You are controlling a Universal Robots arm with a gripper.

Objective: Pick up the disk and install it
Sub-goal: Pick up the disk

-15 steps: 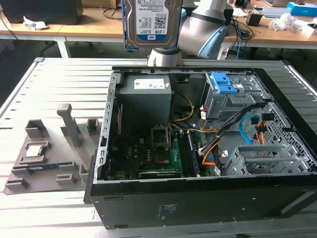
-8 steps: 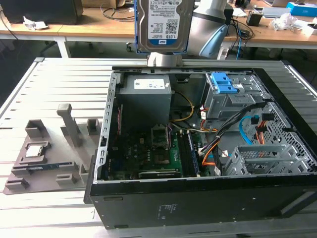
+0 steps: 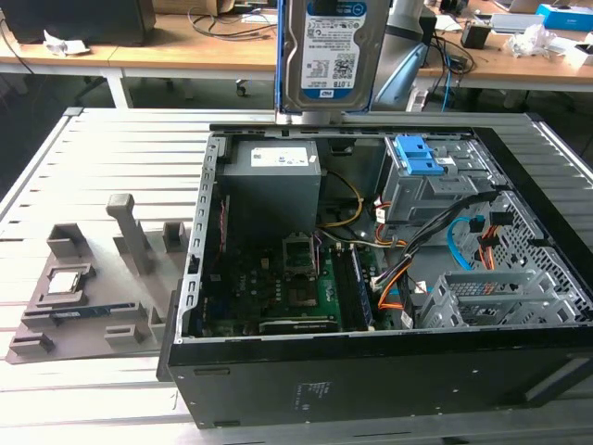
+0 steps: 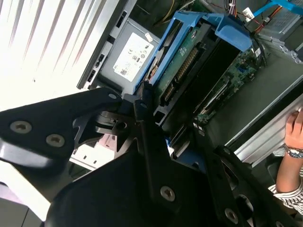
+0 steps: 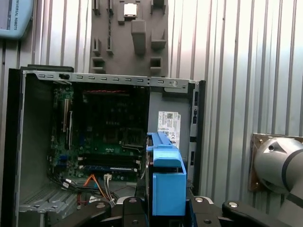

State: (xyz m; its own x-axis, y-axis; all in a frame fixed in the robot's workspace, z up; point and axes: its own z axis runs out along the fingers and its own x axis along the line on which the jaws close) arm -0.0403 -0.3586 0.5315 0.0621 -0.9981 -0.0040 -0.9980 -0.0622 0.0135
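Pincer (image 5: pixel 165 208) clenched on the disk (image 3: pixel 334 56), gripping it by its flat faces. Disk hangs upright in the air above the far edge of the open computer case (image 3: pixel 371 380), label facing the exterior view. Grey tray (image 3: pixel 83 297) lies on the worktop (image 3: pixel 111 148), just beside the case on the exterior view's left.

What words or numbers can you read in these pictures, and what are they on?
Label on the disk: words, numbers and barcodes, too small to read for sure.
Sticker on the grey box: print too small to read.
White marks on the computer case: too small to read.
Teach pendant at the top left of the first wrist view: "UNIVERSAL ROBOTS".
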